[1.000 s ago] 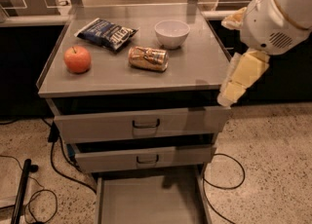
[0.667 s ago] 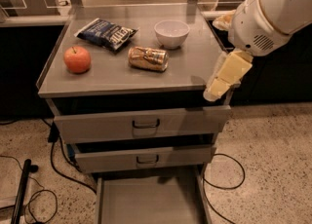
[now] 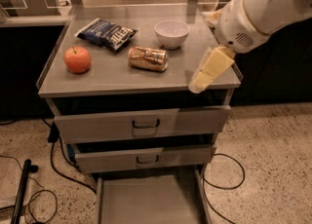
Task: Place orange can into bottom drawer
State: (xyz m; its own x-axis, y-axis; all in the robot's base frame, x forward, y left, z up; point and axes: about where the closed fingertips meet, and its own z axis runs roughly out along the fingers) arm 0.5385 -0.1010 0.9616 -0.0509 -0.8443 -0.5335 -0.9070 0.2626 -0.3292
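Observation:
The orange can (image 3: 148, 58) lies on its side in the middle of the grey cabinet top (image 3: 112, 79). The bottom drawer (image 3: 146, 201) is pulled out below, and the part of its flat grey floor in view is bare. My gripper (image 3: 209, 69) hangs from the white arm at the right, over the cabinet top's front right corner. It is to the right of the can and apart from it, and holds nothing that I can see.
A round orange-red apple (image 3: 77, 59) sits at the left of the top. A dark blue chip bag (image 3: 107, 33) lies behind it. A white bowl (image 3: 171, 33) stands at the back. The two upper drawers (image 3: 141, 123) stand slightly ajar. Cables (image 3: 44, 189) trail on the floor.
My arm and gripper have moved left, from beyond the cabinet's right edge to above its front right corner. The can and other objects have not moved.

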